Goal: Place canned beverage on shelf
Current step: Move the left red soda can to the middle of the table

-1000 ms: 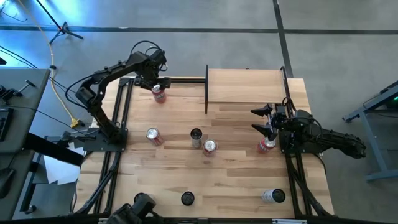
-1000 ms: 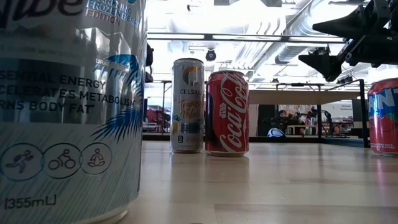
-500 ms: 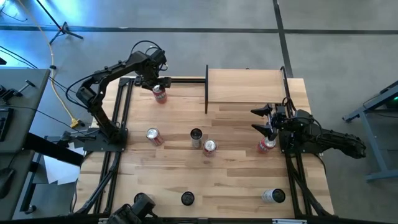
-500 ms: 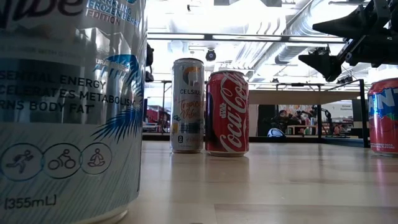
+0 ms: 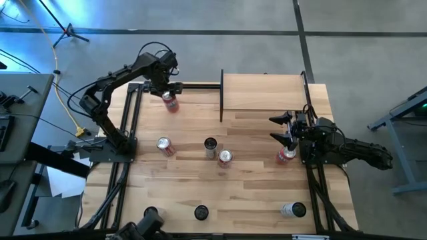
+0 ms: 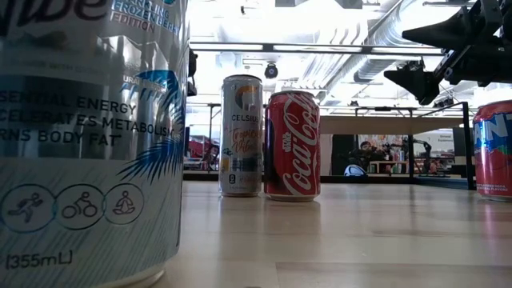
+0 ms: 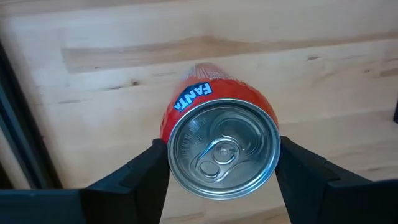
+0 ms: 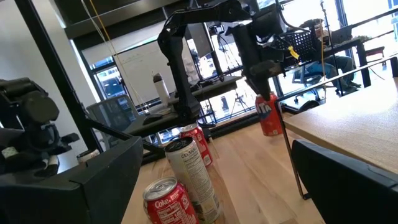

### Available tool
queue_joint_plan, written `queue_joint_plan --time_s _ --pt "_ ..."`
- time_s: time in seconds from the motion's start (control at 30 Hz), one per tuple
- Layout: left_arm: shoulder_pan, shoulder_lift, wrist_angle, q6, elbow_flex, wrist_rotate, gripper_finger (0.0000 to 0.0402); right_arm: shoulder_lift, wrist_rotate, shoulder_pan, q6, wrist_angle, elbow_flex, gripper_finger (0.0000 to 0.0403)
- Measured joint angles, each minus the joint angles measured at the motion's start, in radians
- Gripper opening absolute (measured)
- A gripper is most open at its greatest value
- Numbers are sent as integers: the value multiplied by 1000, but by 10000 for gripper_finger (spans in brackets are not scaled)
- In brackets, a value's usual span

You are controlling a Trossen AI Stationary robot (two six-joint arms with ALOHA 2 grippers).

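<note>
floor: grey concrete [image 5: 373,40] | ceiling: exposed ducts [image 6: 352,32], bright lights | windows [image 8: 124,74]: large, daylit

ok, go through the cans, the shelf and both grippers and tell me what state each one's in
Fanta can: upright, clamped in the left gripper.
Right gripper: open, holding nothing, above the table's right side.
Shelf: no can on it.
Coca-Cola can: upright on the table.
Slim Celsius can: upright beside it.
Silver can: upright near the front edge.
</note>
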Motion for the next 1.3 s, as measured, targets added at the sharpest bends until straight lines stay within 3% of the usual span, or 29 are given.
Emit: queue_joint_plan --time_s 0.67,1.07,1.3 --pt "-71 -1 -39 -37 21 5 211 0 0 0 0 0 0 399" --pt "-145 -3 -181 -80 261 -86 211 0 0 0 0 0 0 399" --pt "-194 -3 -221 -121 351 -88 211 0 0 0 0 0 0 399"
